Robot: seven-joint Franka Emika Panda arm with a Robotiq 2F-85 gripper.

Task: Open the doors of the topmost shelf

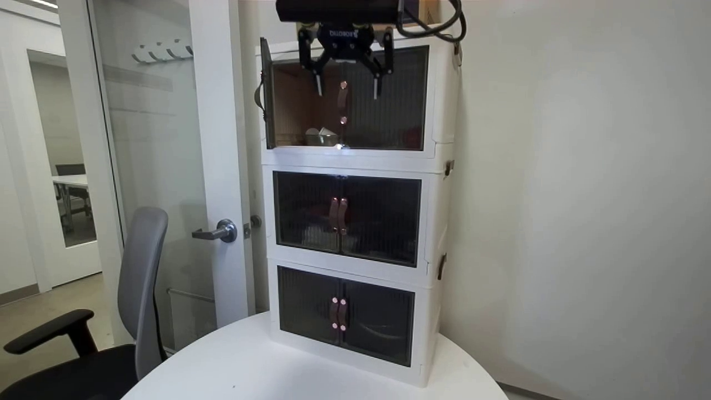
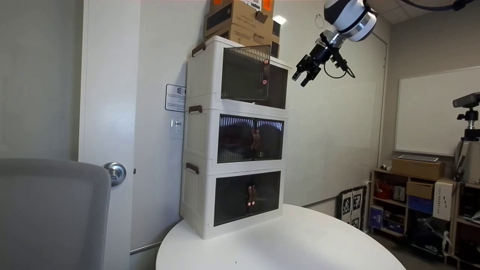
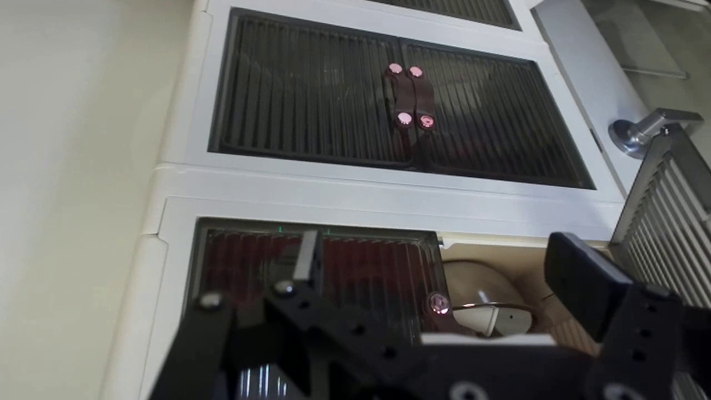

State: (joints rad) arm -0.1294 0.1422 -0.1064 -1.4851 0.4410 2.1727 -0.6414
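Note:
The topmost shelf (image 1: 441,105) is the top tier of the white-framed tower. In both exterior views one of its doors (image 1: 268,94) (image 2: 243,73) is swung outward. The other door (image 1: 391,105) is shut, with its reddish handle (image 1: 343,103) upright near the opening. In the wrist view the shut door (image 3: 366,261) is behind the left finger and the open door (image 3: 664,222) is at the right edge. My gripper (image 1: 348,93) is open and empty in front of the topmost shelf. In an exterior view the gripper (image 2: 299,80) is apart from the doors.
A bowl (image 1: 322,138) with white pieces sits inside the opened half. Cardboard boxes (image 2: 243,24) stand on the tower. Two lower tiers (image 1: 347,216) have shut doors. The tower stands on a round white table (image 1: 233,361) beside a wall (image 1: 583,194). A chair (image 1: 139,278) is nearby.

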